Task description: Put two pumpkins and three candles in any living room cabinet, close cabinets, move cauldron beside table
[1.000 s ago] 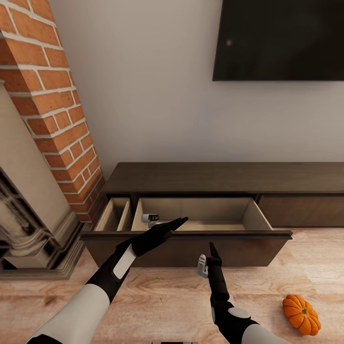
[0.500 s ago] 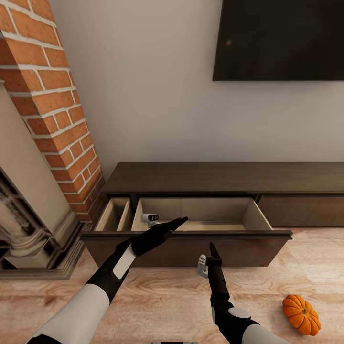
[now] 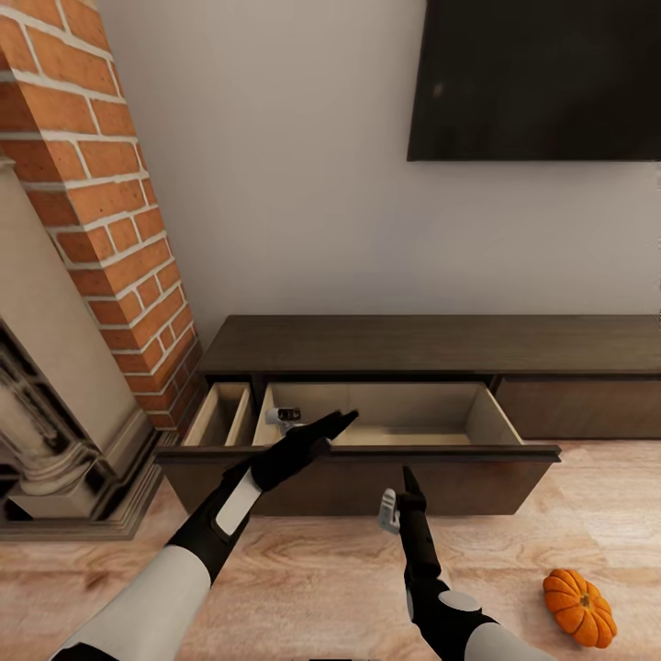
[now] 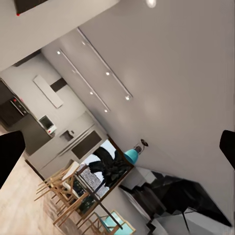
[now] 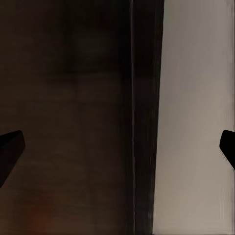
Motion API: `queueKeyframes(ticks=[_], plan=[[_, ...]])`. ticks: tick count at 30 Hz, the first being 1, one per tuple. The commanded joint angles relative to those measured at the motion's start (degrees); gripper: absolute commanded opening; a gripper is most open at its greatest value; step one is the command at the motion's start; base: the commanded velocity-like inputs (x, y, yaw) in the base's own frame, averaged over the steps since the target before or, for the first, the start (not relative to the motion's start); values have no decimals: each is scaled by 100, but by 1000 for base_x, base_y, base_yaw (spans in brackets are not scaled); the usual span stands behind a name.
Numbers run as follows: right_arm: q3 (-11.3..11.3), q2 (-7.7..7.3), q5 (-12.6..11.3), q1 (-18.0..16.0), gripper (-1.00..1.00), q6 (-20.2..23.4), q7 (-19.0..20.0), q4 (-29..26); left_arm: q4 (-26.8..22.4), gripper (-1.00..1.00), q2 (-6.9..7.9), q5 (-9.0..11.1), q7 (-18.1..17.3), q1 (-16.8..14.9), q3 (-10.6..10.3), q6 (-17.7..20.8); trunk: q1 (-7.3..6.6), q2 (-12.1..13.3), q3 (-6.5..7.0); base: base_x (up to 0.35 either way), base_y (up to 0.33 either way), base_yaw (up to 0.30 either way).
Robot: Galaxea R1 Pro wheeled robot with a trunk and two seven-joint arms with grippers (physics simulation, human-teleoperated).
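One pumpkin (image 3: pixel 578 607) lies on the wood floor (image 3: pixel 321 569), in front of the cabinet (image 3: pixel 431 341) and off to the right of its open drawer (image 3: pixel 386 427). The drawer is pulled well out of the cabinet; no object is seen in its pale inside. A narrower compartment in it, toward the brick chimney (image 3: pixel 101 211), lies behind the same front.

The left gripper (image 3: pixel 341 422) reaches over the front edge of the open drawer, and in the left wrist view its fingertips (image 4: pixel 10 156) sit far apart, holding nothing. The right gripper (image 3: pixel 407 479) points up just in front of the drawer front; in the right wrist view its fingertips (image 5: pixel 10 147) are likewise spread wide and empty. A black screen (image 3: pixel 542 78) hangs on the wall above the cabinet.
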Motion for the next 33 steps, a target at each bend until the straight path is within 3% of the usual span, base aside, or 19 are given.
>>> queueKeyframes(ticks=[1, 7, 11, 21, 33], plan=[[-5, 2, 58, -3, 100, 60, -36, 5, -20, 100, 2, 54, -5, -4, -23, 72, -3, 0, 18, 0, 0, 0], [-1, 10, 62, -3, 100, 68, -64, 5, -430, 100, 8, 63, 0, -3, -34, 96, -19, 8, 151, 0, 0, 0], [-3, 5, 62, 4, 100, 64, -66, 5, -653, 100, 8, 55, 2, -3, -36, 108, -104, 163, 224, 0, 0, 0], [-1, 3, 62, 6, 100, 61, -64, 5, -728, 100, 18, 36, 10, -3, -12, 203, -323, 564, 403, 0, 0, 0], [-4, 3, 70, 64, 100, 60, -50, 5, -730, 100, 129, 27, 20, -3, -10, 216, -587, 1045, 619, 0, 0, 0]])
